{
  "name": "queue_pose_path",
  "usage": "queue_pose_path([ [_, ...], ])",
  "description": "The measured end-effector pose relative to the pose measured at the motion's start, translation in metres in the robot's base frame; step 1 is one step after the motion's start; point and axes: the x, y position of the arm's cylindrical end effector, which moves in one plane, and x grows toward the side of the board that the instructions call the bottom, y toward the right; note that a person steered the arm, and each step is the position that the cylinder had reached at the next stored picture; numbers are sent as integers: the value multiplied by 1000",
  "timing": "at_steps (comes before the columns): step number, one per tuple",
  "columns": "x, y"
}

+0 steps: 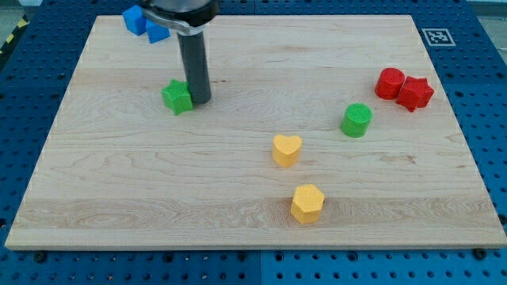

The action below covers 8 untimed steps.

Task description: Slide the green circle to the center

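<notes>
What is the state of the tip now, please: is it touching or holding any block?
My tip: no gripper, holds nothing; it stands right beside the green star, seemingly touching it, far from the green circle.

Pale wooden counter (119,182) carrying a green star (177,96), green circle (356,120), yellow heart (287,150), yellow hexagon (307,203), two touching red blocks (403,87) and two blue blocks (144,23) at the view's top left.

Counter (119,198): pale wood, smooth, visible grain. Green circle (356,120): matt plastic, ribbed side. Rod above the tip (200,101): dark, slightly glossy.
</notes>
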Motion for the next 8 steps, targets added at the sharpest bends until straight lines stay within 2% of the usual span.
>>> queue_pose_path([
  [2,0,-49],
  [3,0,-25],
  [6,-2,199],
  [7,5,243],
  [8,15,252],
])
